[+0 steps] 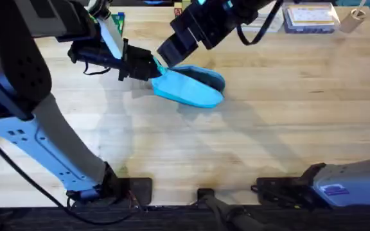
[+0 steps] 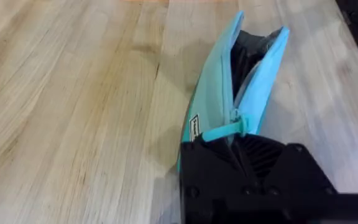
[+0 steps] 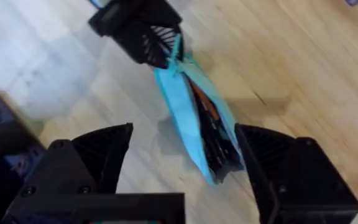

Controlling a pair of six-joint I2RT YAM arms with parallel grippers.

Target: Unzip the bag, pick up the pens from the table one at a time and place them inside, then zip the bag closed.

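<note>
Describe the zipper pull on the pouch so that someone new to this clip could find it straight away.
On the light wooden table, the light-blue soft fabric pouch lies near the middle, one end pinched by the left gripper. Its zipper runs along the gaping top edge over the dark interior. The zipper pull is a slim turquoise tab sticking out sideways right at the black fingers, beside a small label on the fabric.
</note>
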